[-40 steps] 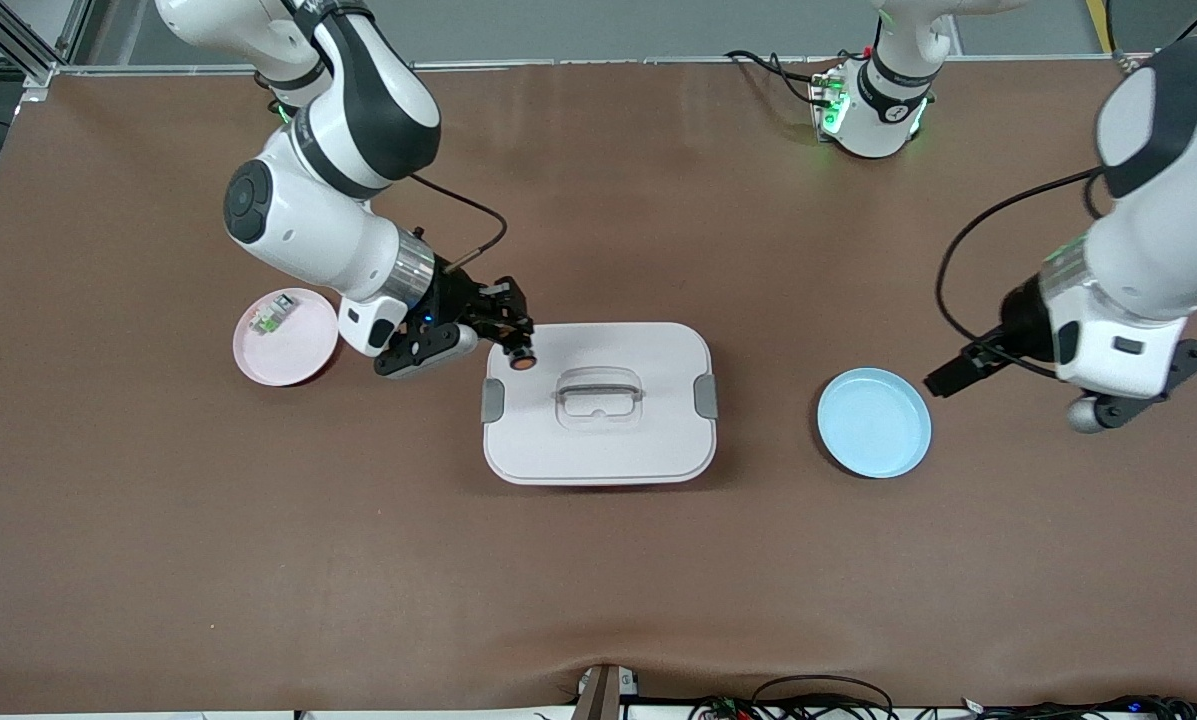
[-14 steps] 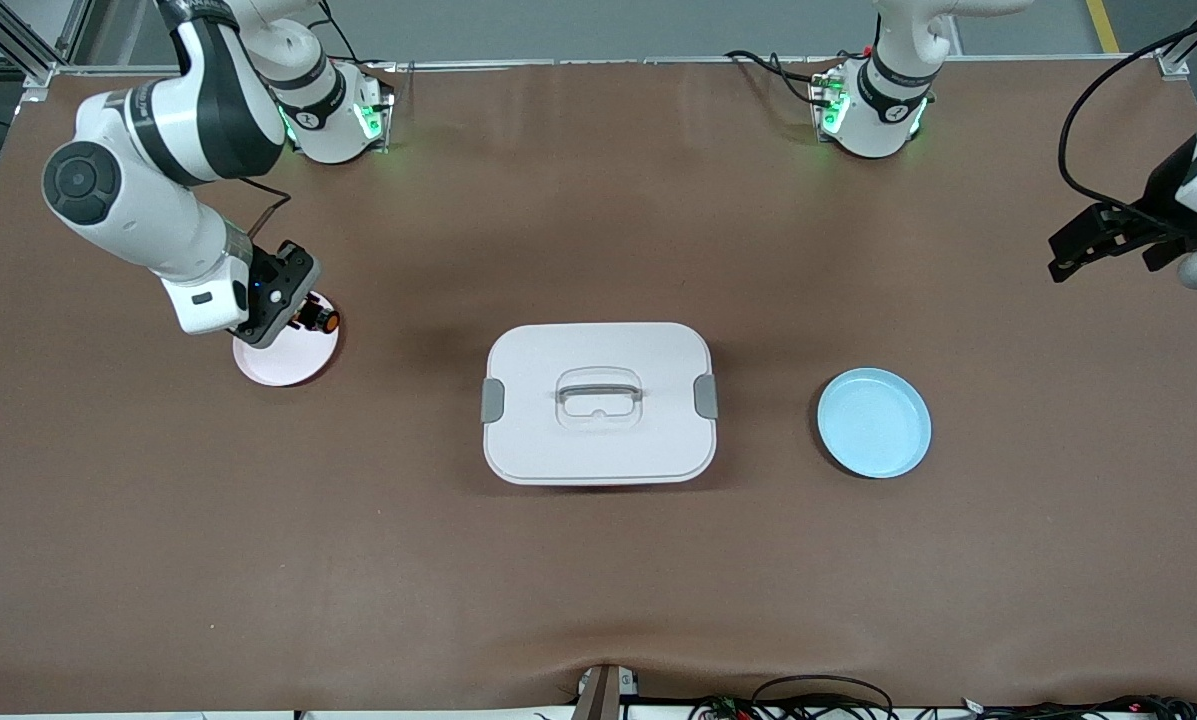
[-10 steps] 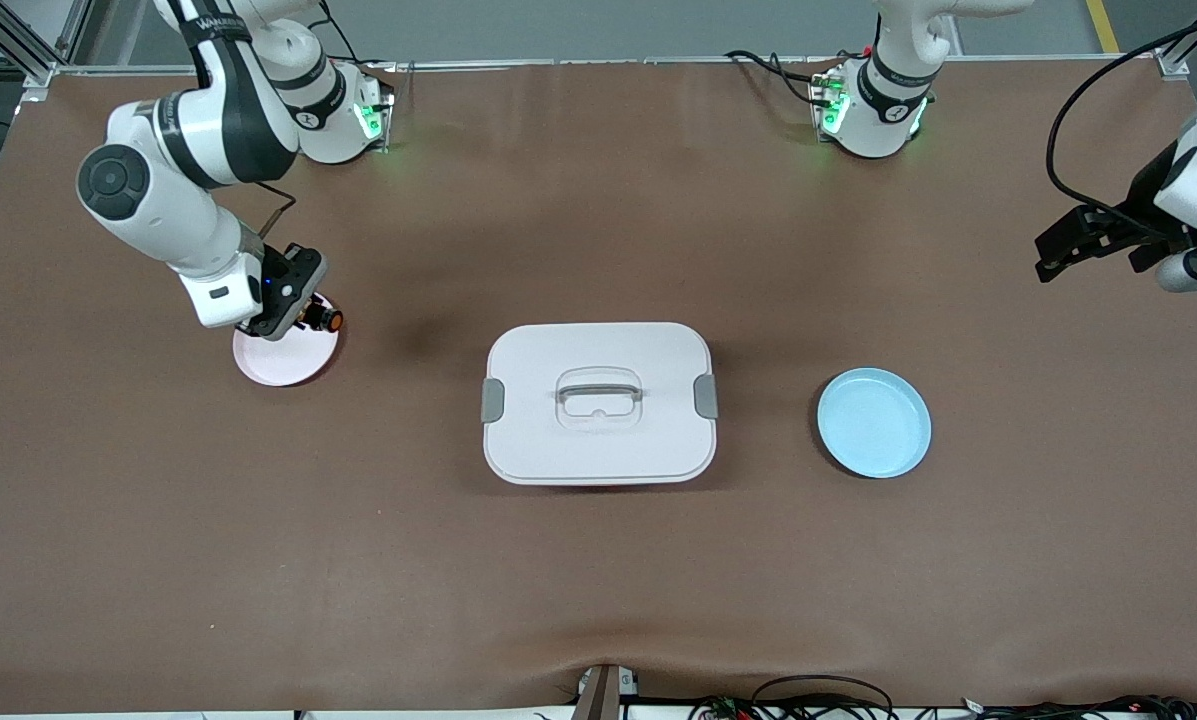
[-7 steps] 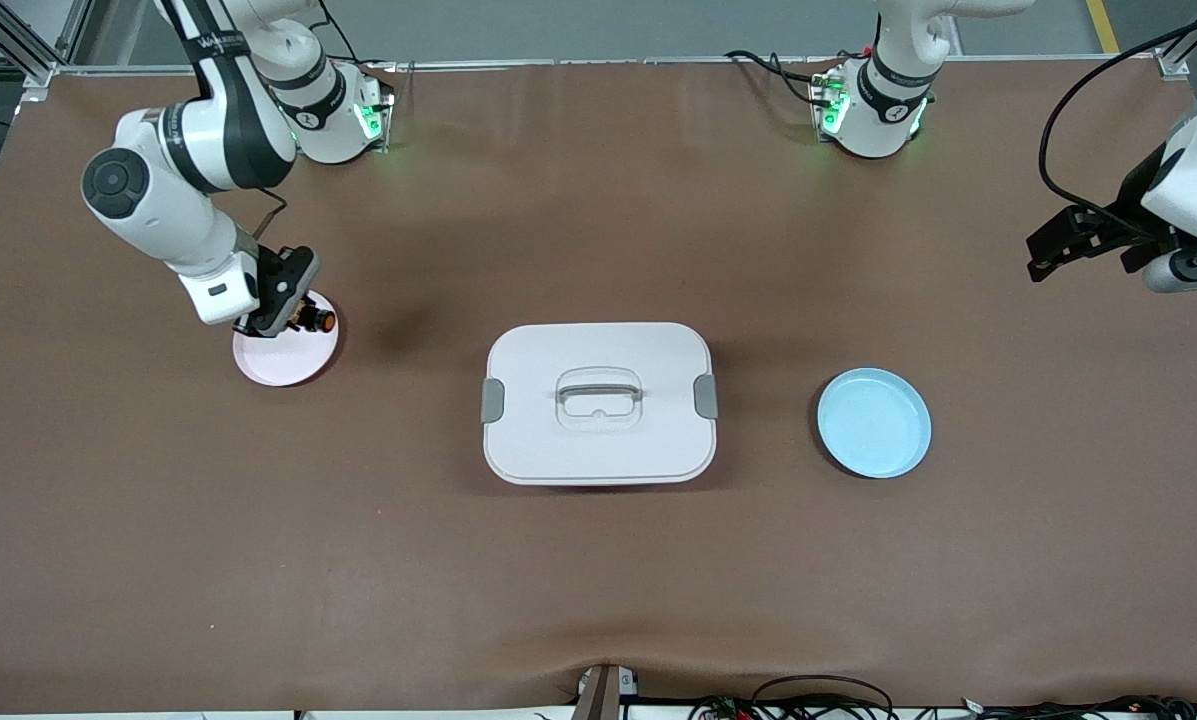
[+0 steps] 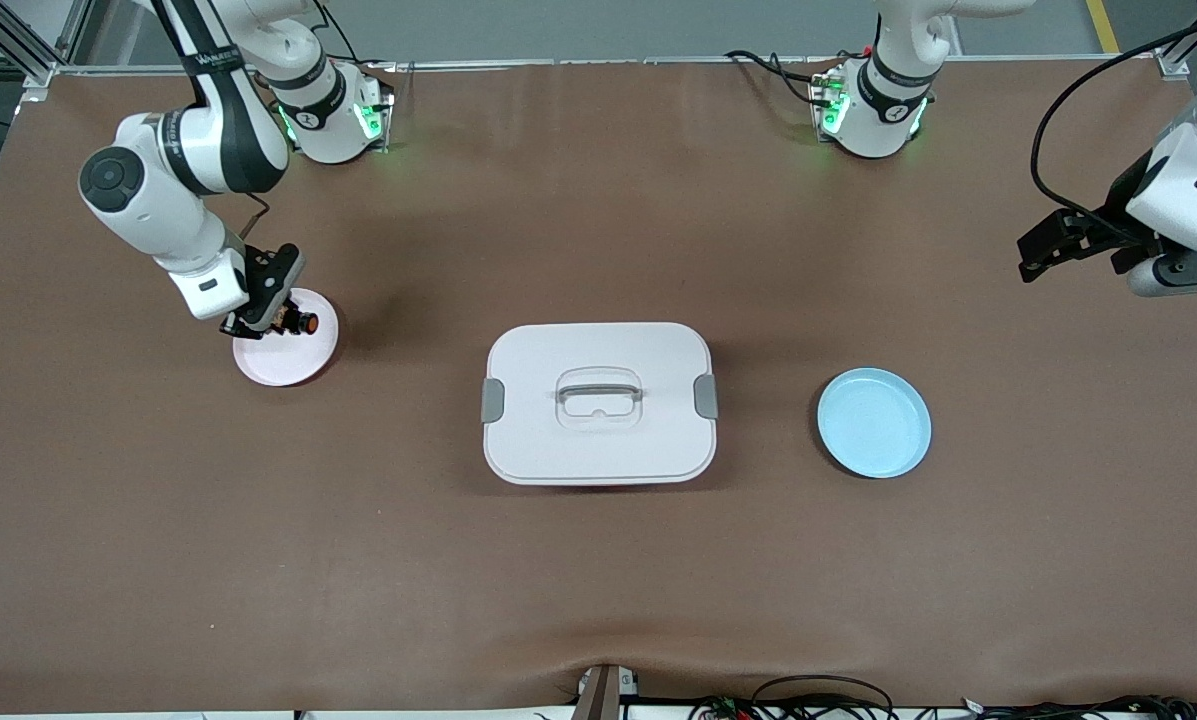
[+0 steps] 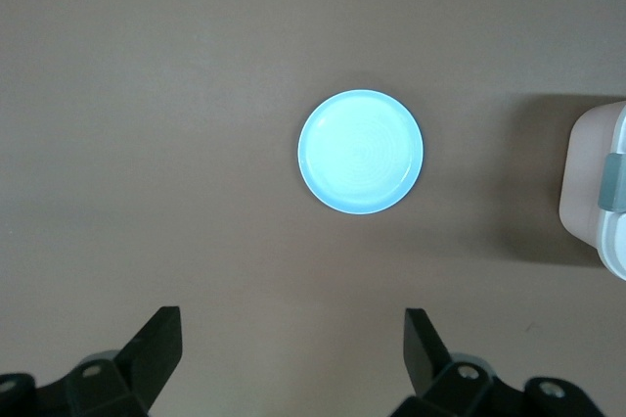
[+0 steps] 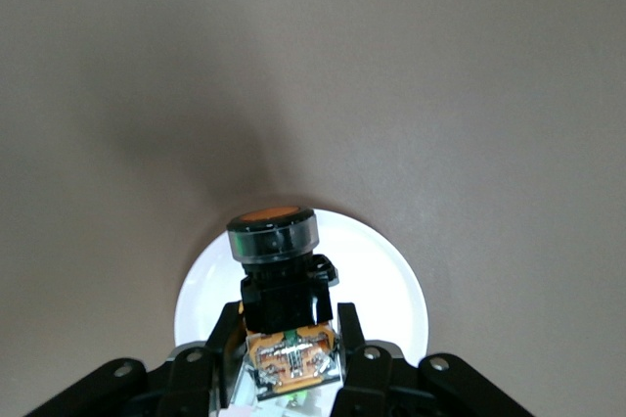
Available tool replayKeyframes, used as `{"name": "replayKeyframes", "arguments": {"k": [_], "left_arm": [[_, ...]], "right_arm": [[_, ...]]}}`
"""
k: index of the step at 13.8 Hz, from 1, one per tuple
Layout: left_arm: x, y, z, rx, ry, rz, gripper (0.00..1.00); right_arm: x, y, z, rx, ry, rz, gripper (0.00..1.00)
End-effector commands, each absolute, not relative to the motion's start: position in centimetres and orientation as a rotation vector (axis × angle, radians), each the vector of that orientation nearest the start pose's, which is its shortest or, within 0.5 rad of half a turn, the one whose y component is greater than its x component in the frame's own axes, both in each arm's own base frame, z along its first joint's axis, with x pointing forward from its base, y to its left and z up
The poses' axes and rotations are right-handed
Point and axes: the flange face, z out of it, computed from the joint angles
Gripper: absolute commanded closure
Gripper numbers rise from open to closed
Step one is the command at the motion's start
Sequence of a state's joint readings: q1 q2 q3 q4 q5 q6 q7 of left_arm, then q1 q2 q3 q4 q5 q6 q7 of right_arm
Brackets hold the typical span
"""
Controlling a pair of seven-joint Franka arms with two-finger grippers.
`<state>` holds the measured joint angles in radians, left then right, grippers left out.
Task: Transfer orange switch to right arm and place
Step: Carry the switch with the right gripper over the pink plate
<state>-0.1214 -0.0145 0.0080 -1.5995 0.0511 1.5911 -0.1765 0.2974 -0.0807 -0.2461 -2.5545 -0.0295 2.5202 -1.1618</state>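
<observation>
Gripping the orange switch over the pink plate, right claw; left claw gapes.

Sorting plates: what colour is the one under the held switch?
Pale pink plate, clearest in the front view.

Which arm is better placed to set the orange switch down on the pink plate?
Right. The right gripper is shut on the orange switch directly over the pink plate. The left gripper is open and empty at its own table end.
</observation>
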Motion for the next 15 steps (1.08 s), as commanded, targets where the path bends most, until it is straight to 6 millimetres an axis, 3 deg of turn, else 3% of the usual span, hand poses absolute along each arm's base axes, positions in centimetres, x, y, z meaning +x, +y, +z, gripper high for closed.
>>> {"name": "replayKeyframes", "arguments": {"k": [1,9,15], "left_arm": [[54.3,-5.5,62.5,-3.104,-0.073,-0.036,0.0],[54.8,-5.0,62.1,-3.109,-0.086,-0.047,0.0],[54.8,-4.7,61.8,-3.11,-0.077,-0.034,0.0]], "right_arm": [[44.0,0.4,28.7,-2.594,-1.897,-0.07,1.0],[43.1,-1.4,22.4,-2.626,-1.941,-0.134,1.0],[42.9,-1.5,20.3,-2.629,-1.946,-0.126,1.0]]}}
